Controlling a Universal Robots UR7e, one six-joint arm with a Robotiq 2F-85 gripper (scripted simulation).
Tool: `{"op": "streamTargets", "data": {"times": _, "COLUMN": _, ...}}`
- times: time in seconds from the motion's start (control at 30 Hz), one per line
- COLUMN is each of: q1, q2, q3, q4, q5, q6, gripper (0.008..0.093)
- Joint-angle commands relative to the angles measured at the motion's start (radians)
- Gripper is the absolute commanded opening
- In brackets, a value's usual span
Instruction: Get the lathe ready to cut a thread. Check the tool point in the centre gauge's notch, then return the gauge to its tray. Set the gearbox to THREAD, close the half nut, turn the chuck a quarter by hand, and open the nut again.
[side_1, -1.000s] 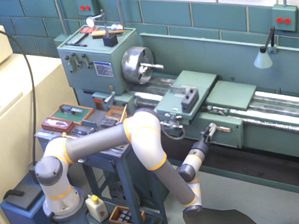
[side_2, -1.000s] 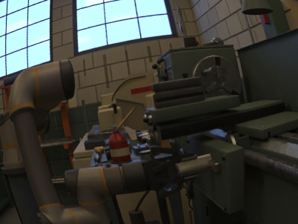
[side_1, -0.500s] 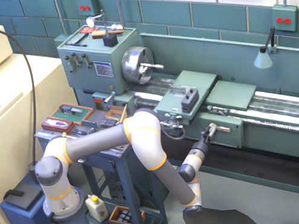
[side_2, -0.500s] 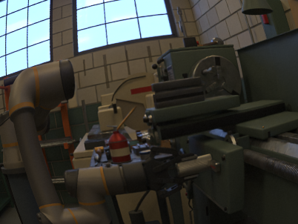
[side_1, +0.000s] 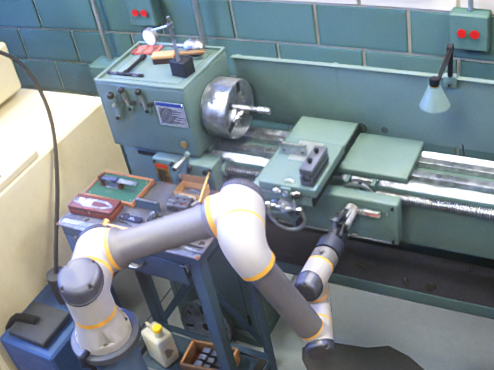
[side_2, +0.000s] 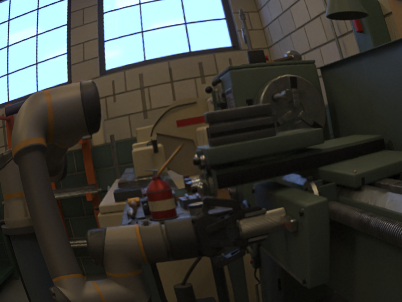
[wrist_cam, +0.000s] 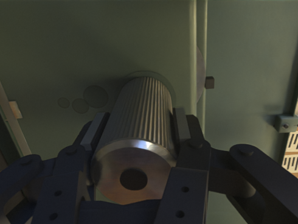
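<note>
On the front of the lathe's green apron (side_1: 372, 215), a ribbed steel half-nut lever (side_1: 361, 212) (side_2: 262, 223) (wrist_cam: 138, 127) sticks out toward me, and my gripper (side_1: 346, 218) (side_2: 235, 227) (wrist_cam: 136, 134) is clamped around its handle from below and the front. The lever lies roughly level along the apron. The silver chuck (side_1: 227, 106) (side_2: 292, 102) sits on the headstock to the left, with a short bar in its jaws. The gearbox levers (side_1: 127, 100) stand on the headstock's front face. A green-lined gauge tray (side_1: 120, 186) rests on the blue side stand; I cannot tell what lies in it.
A wooden box (side_1: 191, 187) and small tools crowd the blue stand (side_1: 165, 235) left of the apron. A red oil can (side_2: 160, 197) stands there too. The tool post (side_1: 313, 161) sits on the carriage above my gripper. A lamp (side_1: 435, 95) hangs at the splashback on the right.
</note>
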Motion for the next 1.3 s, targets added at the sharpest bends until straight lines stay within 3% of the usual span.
{"op": "streamTargets", "data": {"times": 0.0, "q1": 0.001, "q2": -0.001, "q3": 0.000, "q4": 0.000, "q5": -0.001, "q6": -0.001, "gripper": 0.0470}}
{"op": "streamTargets", "data": {"times": 0.37, "q1": 0.001, "q2": -0.001, "q3": 0.000, "q4": 0.000, "q5": -0.001, "q6": -0.001, "gripper": 0.0680}}
{"op": "streamTargets", "data": {"times": 0.87, "q1": -0.006, "q2": -0.003, "q3": 0.008, "q4": -0.006, "q5": 0.006, "q6": -0.001, "gripper": 0.0680}}
{"op": "streamTargets", "data": {"times": 1.27, "q1": -0.079, "q2": -0.025, "q3": 0.096, "q4": -0.072, "q5": 0.078, "q6": -0.001, "gripper": 0.0680}}
